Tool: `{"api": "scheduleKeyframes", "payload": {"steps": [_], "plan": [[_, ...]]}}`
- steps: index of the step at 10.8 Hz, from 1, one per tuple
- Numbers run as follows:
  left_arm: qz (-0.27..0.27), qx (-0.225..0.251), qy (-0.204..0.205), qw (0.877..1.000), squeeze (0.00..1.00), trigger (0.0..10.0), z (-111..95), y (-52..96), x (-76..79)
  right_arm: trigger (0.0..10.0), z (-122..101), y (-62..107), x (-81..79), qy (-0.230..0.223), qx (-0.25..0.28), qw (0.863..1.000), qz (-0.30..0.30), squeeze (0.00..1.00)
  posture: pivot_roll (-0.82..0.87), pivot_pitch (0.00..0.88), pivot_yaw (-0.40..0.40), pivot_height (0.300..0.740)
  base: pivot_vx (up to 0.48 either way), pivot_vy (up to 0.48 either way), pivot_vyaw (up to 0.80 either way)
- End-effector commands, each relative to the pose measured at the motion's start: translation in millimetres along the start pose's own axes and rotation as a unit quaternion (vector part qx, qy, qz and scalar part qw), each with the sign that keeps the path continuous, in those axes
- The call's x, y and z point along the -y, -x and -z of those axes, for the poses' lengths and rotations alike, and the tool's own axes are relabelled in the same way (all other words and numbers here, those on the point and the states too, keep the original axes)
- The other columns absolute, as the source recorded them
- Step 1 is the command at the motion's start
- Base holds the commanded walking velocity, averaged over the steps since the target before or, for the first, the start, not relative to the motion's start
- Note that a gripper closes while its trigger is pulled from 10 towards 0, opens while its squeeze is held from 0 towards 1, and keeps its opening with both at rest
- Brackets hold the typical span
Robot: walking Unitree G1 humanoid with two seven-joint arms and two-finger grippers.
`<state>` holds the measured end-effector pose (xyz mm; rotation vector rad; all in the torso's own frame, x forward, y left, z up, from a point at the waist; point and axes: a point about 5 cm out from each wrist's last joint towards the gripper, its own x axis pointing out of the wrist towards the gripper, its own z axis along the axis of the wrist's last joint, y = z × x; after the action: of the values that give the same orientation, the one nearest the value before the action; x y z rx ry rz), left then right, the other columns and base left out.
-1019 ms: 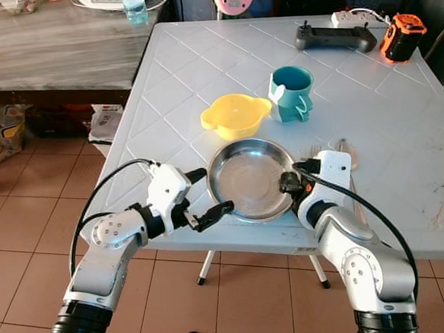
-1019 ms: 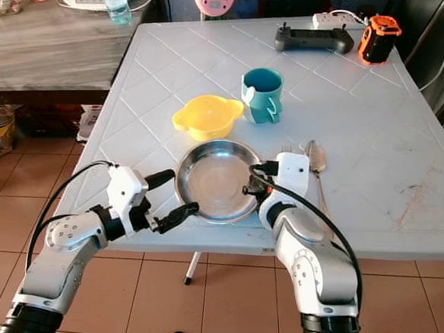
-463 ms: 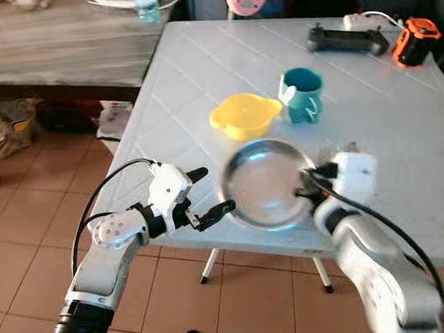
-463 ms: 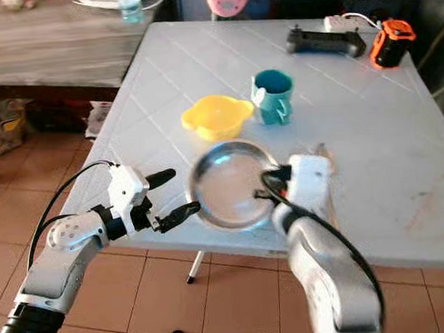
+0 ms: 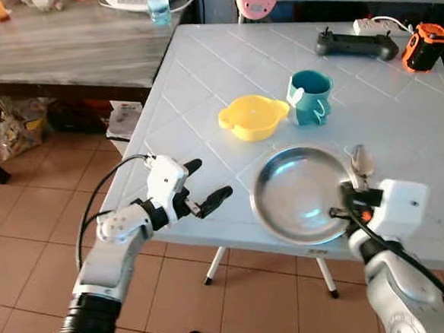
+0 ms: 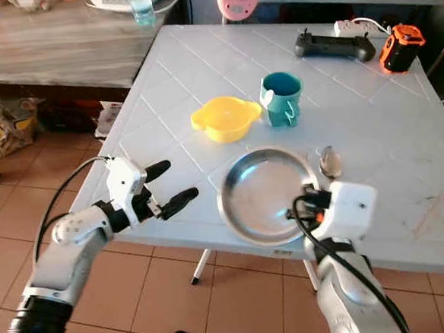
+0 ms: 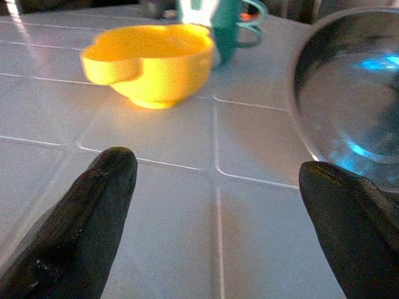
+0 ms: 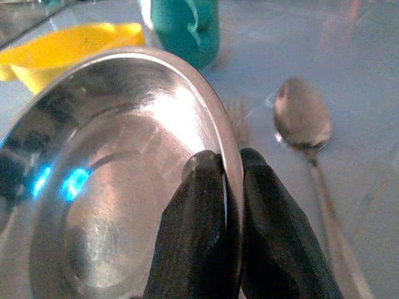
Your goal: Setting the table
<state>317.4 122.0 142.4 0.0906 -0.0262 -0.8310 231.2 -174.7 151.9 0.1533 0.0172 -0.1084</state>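
White table (image 5: 201, 84) under us. Our right gripper (image 8: 227, 180) pinches rim of steel plate (image 5: 300, 195) at table's near edge. Spoon (image 5: 359, 159) lies just beside plate, right side. Our left gripper (image 5: 206, 184) spread wide, empty, left of plate.

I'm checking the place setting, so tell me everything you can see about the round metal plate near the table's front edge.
The round shiny metal plate is shallow, with a raised rim and a flat, empty, reflective base. It is held up at a tilt near the front edge of the white plastic table, just short of the yellow plastic bowl. The right hand is shut on its rim, one finger inside and one outside. A metal spoon lies close beside it.
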Motion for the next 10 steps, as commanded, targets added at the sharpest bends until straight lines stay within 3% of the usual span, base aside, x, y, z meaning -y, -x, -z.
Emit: {"api": "scheduleKeyframes", "payload": {"steps": [1,5,7,9,10], "plan": [[-0.02,0.007,-0.004,1.0,0.0,10.0,-2,-0.2,-4.9,0.0,5,2.4,10.4,0.017,-0.004,0.999,0.037,0.0,0.08,0.147,0.037,0.74,0.0,0.0,0.0],[-0.141,0.039,0.026,0.989,0.0,10.0,0,-11.6,-12.3,0.0,-18,-0.4,-0.2,-0.01,0.096,0.994,0.042,0.0,0.07,0.115,0.037,0.74,0.0,0.0,0.0],[-0.193,0.035,0.031,0.98,0.0,10.0,3,-13.2,-17.3,0.0,-28,-3.6,6.4,-0.048,0.12,0.99,0.065,0.0,0.07,0.102,0.031,0.74,0.0,0.0,0.0],[-0.232,0.044,0.046,0.971,0.0,10.0,0,-13.3,-27.2,0.0,-30,-2.5,14.0,-0.049,0.131,0.986,0.088,0.0,0.08,0.096,0.026,0.74,0.0,0.0,0.0],[-0.239,0.044,0.055,0.968,0.0,10.0,0,-13.7,-29.6,0.8,-32,-2.4,13.9,-0.049,0.136,0.986,0.087,0.0,0.08,0.095,0.027,0.74,0.0,0.0,0.0]]}}
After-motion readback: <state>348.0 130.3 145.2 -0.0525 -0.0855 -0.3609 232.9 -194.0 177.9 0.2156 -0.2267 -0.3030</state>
